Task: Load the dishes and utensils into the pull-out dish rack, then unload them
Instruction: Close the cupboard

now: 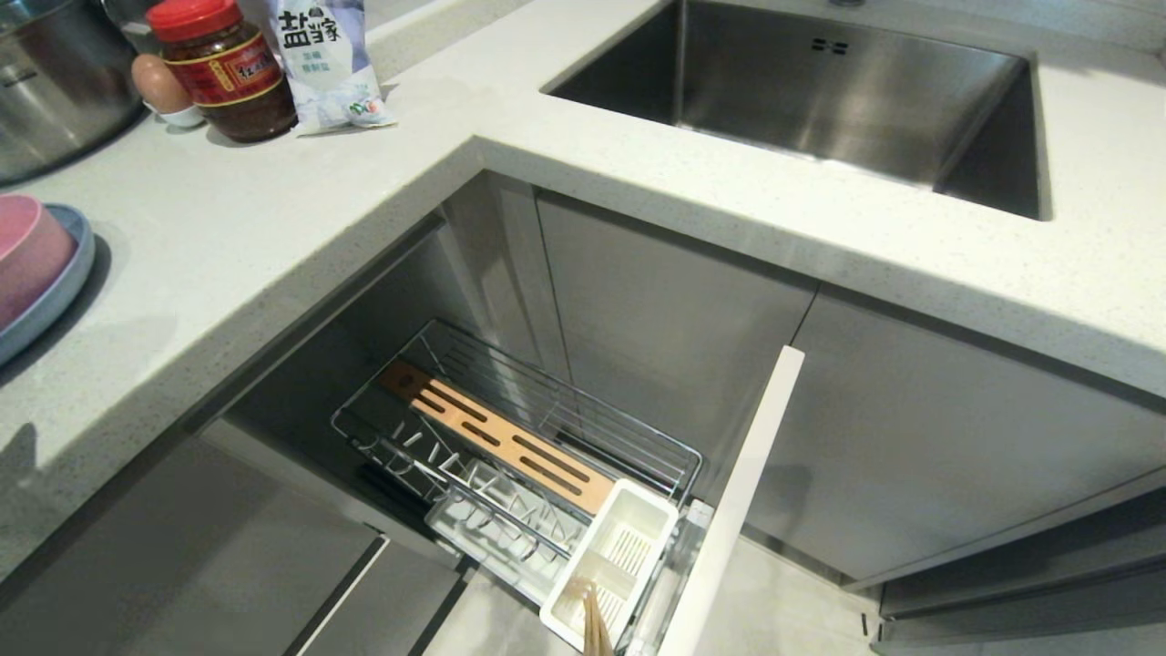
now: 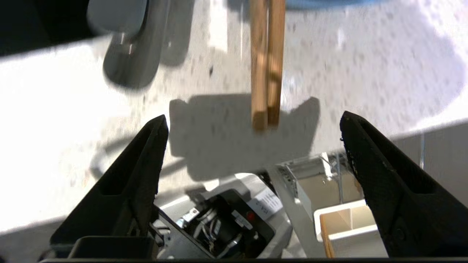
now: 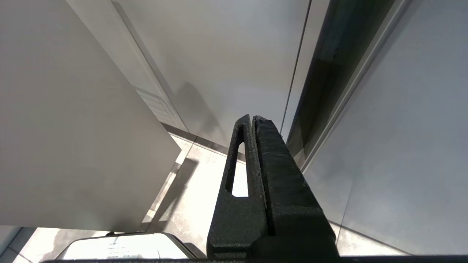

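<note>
Gaping left gripper [image 2: 254,117]: fingers spread wide and gripping nothing, poised over the front edge of the counter [image 1: 273,237], outside the head view.
Chopsticks [image 2: 267,62]: side by side and touching each other on the speckled counter, as far as could be told; blunt ends toward the open fingers, apart from both; far ends toward the plate.
Plate [image 1: 55,292]: light blue, on the counter at the robot's far left, partly out of the head view.
Bowl [image 1: 27,255]: pink, sitting in the plate.
Dish rack [image 1: 638,446]: chrome wire basket, pulled out below the counter on its pale cabinet front [image 1: 738,492]; prongs held no dishes.
Wooden strip [image 1: 496,437]: slotted, lying along the rack.
Caddy [image 1: 610,556]: white plastic, at the rack's near end beside the cabinet front; a blurred brown stick-like shape rose at its near edge, and what it was could not be told.
Right gripper [image 3: 252,118]: fingers pressed together on nothing, hanging low beside grey cabinet doors above the floor.
Sink [image 1: 820,91]: steel, set in the counter behind the rack.
Back corner of counter: steel pot [image 1: 55,82], egg [image 1: 159,82], red-lidded jar [image 1: 228,73], white bag [image 1: 323,55], all close together.
</note>
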Robot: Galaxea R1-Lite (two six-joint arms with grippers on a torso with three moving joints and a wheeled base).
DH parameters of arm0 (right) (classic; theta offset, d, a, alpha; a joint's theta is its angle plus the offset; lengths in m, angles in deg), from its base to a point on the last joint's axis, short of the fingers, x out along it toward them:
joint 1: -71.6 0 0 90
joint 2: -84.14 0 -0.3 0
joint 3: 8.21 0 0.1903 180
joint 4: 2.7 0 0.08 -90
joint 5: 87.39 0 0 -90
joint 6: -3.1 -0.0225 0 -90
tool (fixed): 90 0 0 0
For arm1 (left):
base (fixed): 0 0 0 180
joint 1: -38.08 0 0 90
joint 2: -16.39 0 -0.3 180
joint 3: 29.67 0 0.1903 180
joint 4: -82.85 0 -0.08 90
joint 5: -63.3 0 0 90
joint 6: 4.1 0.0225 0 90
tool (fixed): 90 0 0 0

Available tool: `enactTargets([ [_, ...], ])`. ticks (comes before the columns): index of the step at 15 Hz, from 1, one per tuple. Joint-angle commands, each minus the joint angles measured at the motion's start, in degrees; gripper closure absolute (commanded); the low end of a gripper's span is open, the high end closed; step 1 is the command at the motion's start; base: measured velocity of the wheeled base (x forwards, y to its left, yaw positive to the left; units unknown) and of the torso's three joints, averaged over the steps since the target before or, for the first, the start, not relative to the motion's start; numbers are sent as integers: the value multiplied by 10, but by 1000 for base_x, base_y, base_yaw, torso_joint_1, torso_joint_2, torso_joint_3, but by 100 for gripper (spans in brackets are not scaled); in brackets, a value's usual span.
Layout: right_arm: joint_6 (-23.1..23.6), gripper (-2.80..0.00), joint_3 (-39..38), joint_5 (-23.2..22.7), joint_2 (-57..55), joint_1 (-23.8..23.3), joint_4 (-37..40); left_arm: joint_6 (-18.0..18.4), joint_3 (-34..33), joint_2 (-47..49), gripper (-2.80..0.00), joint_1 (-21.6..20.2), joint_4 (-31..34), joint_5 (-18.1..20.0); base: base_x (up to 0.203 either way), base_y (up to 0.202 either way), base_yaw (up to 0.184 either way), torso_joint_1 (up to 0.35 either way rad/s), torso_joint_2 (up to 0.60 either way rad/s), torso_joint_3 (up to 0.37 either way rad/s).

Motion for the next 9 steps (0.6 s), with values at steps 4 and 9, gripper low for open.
enactTargets([
  [4, 0, 0, 0, 0, 2, 0, 0, -9, 3, -103, -280, 10, 32, -4, 0, 0, 0, 0, 0, 0],
  [9, 0, 0, 0, 0, 2, 0, 0, 3, 46, -215, 0, 45, 13, -49, 0, 0, 0, 0, 0, 0],
])
